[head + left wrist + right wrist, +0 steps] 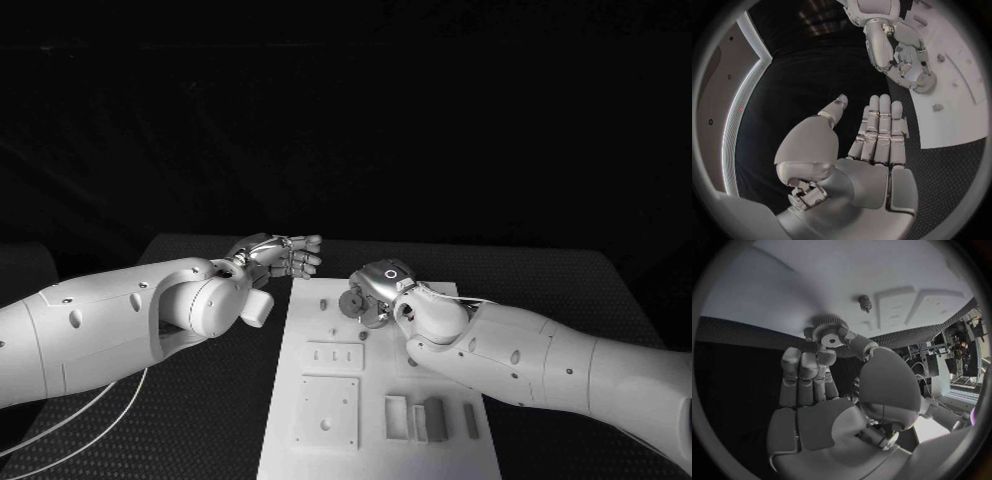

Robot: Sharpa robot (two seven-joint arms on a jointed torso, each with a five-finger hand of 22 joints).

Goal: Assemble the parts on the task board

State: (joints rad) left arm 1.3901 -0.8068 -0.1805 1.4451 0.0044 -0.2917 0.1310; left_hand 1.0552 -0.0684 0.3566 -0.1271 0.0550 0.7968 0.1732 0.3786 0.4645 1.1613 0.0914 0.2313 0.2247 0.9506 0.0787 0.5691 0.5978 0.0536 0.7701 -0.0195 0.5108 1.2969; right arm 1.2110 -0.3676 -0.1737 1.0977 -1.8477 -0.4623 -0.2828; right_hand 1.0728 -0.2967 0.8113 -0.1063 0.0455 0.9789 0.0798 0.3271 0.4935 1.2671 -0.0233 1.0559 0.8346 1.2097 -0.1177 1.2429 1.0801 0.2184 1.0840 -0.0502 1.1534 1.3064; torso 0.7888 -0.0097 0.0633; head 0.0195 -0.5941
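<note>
The white task board (372,385) lies in the middle of the table. At its far end my right hand (387,288) pinches a toothed gear (828,330) between thumb and fingers, holding it against the board (817,285). That gear (351,301) shows dark beside the hand in the head view. A short peg (864,302) stands on the board a little left of the gear. My left hand (284,255) hovers off the board's far left corner. Its fingers (879,130) are straight with the thumb apart, holding nothing. The left wrist view shows the right hand (901,52) over the gear (927,85).
Nearer me the board carries a slotted plate (335,356), a square plate (327,410) and several upright blocks (426,418). Black table mat (577,290) surrounds the board. A cable (87,420) loops under my left arm.
</note>
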